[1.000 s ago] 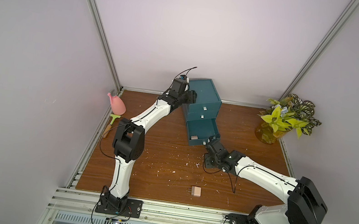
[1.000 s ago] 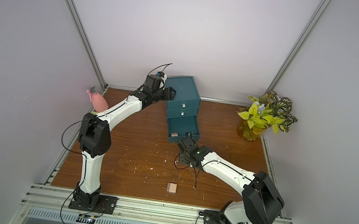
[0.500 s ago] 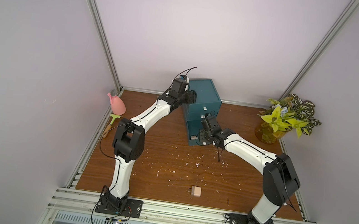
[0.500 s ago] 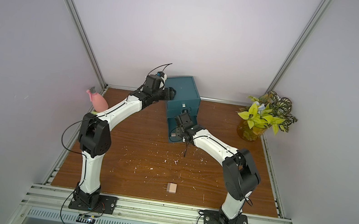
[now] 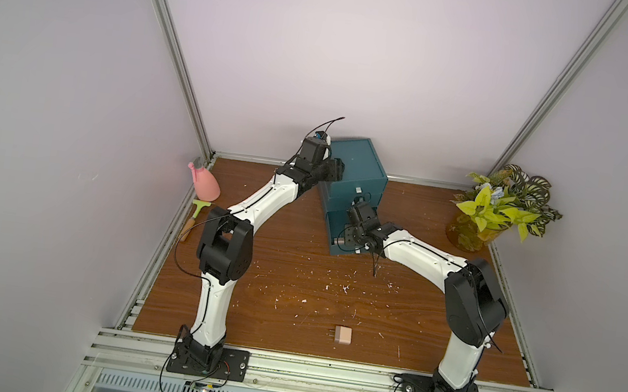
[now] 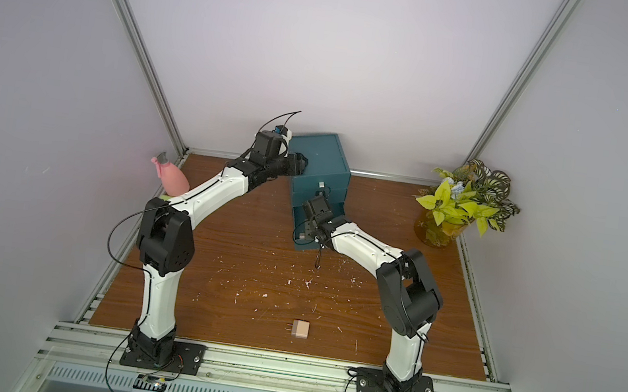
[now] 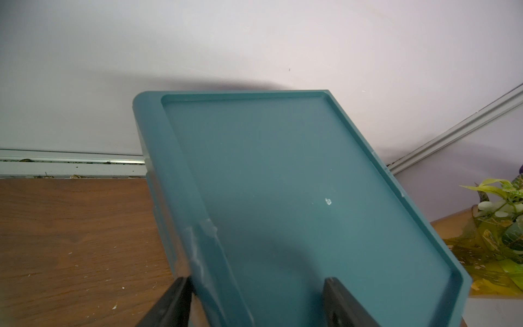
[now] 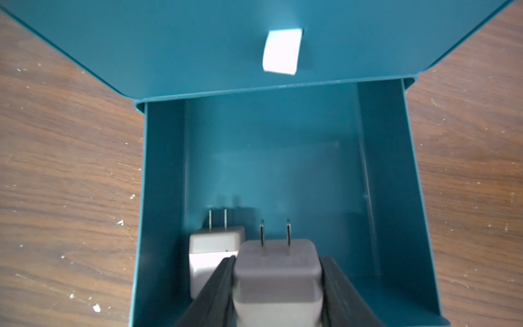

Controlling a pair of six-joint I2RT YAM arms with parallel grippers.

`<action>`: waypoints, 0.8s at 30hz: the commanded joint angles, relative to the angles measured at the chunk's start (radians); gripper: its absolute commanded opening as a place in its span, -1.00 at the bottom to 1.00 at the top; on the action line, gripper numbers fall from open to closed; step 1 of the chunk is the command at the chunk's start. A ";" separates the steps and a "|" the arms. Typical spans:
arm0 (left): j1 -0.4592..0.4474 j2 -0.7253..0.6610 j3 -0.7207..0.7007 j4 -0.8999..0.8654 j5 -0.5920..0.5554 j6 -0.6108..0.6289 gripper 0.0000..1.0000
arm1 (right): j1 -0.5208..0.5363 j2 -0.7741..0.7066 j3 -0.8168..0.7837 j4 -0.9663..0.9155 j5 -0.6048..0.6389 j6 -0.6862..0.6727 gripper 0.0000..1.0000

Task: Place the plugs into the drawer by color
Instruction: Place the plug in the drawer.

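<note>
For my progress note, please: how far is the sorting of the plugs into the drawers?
Done: one beige plug lies in the open bottom drawer. No teal or green plugs show, and the two upper drawers are shut, contents hidden.
In hand: the right gripper holds a second beige plug over that drawer. The left gripper straddles the chest at its top edge.
Left: a third beige plug on the table.

Both top views are lit brightly and evenly, with soft shadows. A dark shadow is cast on the wall (image 7: 254, 42) behind the drawer chest (image 7: 283, 184). The nearest plug (image 8: 278, 271) is rendered blurred.
</note>
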State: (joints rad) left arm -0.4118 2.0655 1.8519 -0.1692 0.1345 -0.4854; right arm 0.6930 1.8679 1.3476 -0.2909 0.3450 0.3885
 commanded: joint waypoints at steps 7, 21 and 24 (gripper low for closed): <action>0.007 0.015 -0.019 -0.057 0.022 0.009 0.37 | -0.021 0.049 0.037 -0.006 -0.040 -0.017 -0.20; 0.007 0.014 -0.018 -0.057 0.012 0.015 0.37 | -0.033 0.137 0.148 -0.083 -0.067 -0.068 -0.04; 0.007 0.013 -0.019 -0.058 0.011 0.014 0.37 | -0.036 0.127 0.164 -0.096 -0.076 -0.075 0.05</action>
State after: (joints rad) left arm -0.4118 2.0655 1.8519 -0.1696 0.1337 -0.4850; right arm 0.6628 2.0182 1.4673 -0.3561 0.2840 0.3332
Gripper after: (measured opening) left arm 0.683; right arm 0.515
